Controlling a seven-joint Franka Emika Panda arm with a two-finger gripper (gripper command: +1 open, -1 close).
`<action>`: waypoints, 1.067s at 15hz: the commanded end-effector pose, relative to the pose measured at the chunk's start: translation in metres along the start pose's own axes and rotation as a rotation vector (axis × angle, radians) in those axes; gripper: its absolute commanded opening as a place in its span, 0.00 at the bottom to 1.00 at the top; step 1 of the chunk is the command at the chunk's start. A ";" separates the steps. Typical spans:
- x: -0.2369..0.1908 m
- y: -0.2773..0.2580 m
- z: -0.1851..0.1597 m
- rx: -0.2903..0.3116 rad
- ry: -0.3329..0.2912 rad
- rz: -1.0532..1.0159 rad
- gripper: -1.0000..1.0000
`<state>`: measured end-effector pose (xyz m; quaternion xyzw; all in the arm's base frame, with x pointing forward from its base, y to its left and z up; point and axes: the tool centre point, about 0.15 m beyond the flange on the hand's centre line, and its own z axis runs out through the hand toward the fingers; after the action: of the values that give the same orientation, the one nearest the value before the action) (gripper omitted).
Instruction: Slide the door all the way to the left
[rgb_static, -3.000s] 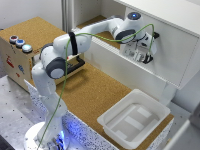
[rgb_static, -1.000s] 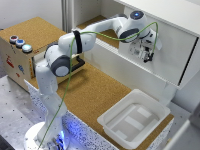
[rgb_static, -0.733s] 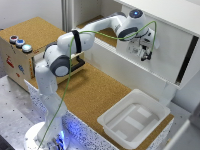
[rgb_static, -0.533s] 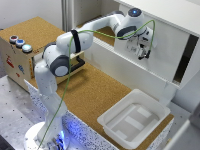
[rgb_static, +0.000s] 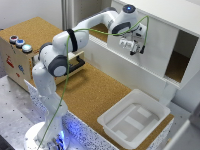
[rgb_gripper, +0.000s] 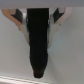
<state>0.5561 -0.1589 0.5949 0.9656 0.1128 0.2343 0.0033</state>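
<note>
- Since three seconds back, the arm and the door (rgb_static: 152, 47) are both shifting toward the exterior view's left, and a dark opening is growing beside the door on the exterior view's right.
- Right now the hand (rgb_static: 134, 47) sits pressed up against the door's white face, in front of the cabinet (rgb_static: 165, 10).
- Wrist view: a tall dark handle (rgb_gripper: 39, 42) fills the middle, with a pale finger (rgb_gripper: 19, 22) showing on either side of it.
- So the hand looks clenched around the handle, though the blur makes actual contact hard to confirm.
- The door hangs in the cabinet front, part way along its track; a fair stretch of cabinet front is left beyond the door on the exterior view's left, so my call is mid-slide, not finished.
- To do this well: keep the pull parallel to the cabinet front, no pushing into the panel and no lifting.
- Hold the handle square between the fingers so it cannot twist out.
- Go steadily until the door meets its stop, then ease off.
- Below the door, the white tray (rgb_static: 132, 120) lies on the cork worktop (rgb_static: 95, 90), well apart from the action.
</note>
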 end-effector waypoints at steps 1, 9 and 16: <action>-0.014 -0.048 0.060 0.073 0.018 -0.024 0.00; -0.013 -0.094 0.057 0.093 0.020 -0.045 0.00; -0.006 -0.141 0.057 0.100 0.028 -0.067 0.00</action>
<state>0.5544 -0.0655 0.5937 0.9612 0.1517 0.2284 -0.0314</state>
